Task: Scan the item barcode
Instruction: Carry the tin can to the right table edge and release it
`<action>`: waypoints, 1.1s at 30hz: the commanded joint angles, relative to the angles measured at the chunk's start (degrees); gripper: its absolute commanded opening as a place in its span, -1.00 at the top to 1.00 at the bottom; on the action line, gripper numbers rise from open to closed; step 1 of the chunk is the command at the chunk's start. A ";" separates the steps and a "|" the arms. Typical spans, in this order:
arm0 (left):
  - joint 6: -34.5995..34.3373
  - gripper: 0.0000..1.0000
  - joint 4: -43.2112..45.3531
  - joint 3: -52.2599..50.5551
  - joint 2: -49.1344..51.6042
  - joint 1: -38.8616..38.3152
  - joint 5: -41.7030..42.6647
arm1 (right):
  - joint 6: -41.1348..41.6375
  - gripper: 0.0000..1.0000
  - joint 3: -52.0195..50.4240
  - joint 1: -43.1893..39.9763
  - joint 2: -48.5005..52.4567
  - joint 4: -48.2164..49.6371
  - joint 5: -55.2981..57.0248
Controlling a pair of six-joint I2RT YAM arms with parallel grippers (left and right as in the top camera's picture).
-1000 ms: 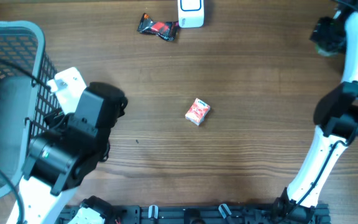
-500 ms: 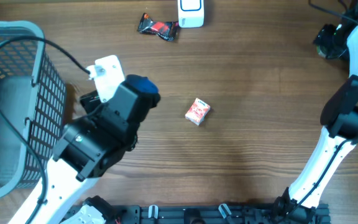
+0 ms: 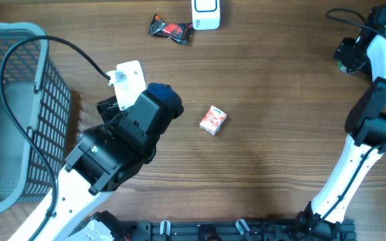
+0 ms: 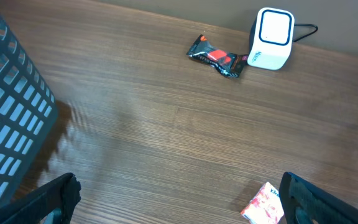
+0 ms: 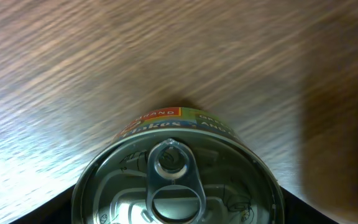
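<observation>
Two pincers, two states: the right gripper (image 5: pixel 179 200) is clamped on a pull-tab can (image 5: pixel 166 116), its dark fingers against the can's sides, out at the right-hand edge of the table (image 3: pixel 280 147). The left gripper (image 4: pixel 179 202) hangs with its jaws spread as wide as they go and nothing between them, high over bare wood near a small red carton (image 3: pixel 213 120). The white scanner (image 3: pixel 206 13) stands at the far edge, well apart from both items, with a dark snack wrapper (image 3: pixel 170 29) just beside it and a grey basket (image 3: pixel 19 30) off to the left.

Trouble looks likeliest in the setting down. The can is smooth and round, so it could twist or slip on the long reach to the scanner. Its barcode cannot be seen here and may sit under a finger or face away from the window. The carton lies flat and is small, so wide jaws coming down askew could shove it along rather than pinch it. If both arms head for the scanner they could crowd each other or knock the wrapper into it.
</observation>
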 commanded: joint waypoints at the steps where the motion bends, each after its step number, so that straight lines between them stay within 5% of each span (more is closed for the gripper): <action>1: 0.24 -1.00 0.20 -0.15 0.20 -0.28 0.28 | -1.03 -0.43 -0.57 -3.02 1.53 -0.07 5.03; 13: 0.26 -1.00 0.17 -0.15 0.20 -0.26 0.68 | -1.33 -0.64 -0.57 -9.14 1.53 0.11 -5.14; 15: 0.26 -1.00 0.17 -0.15 0.20 -0.26 0.68 | -2.19 -1.00 -0.39 -8.79 1.51 0.11 -7.06; 20: 0.26 -1.00 0.15 -0.15 0.20 -0.26 0.68 | -5.49 -1.00 0.92 -8.00 0.79 -1.38 -8.98; 33: 0.31 -1.00 -1.86 -0.15 0.20 -0.26 0.48 | 2.86 -1.00 1.90 -7.82 -11.61 -10.14 0.28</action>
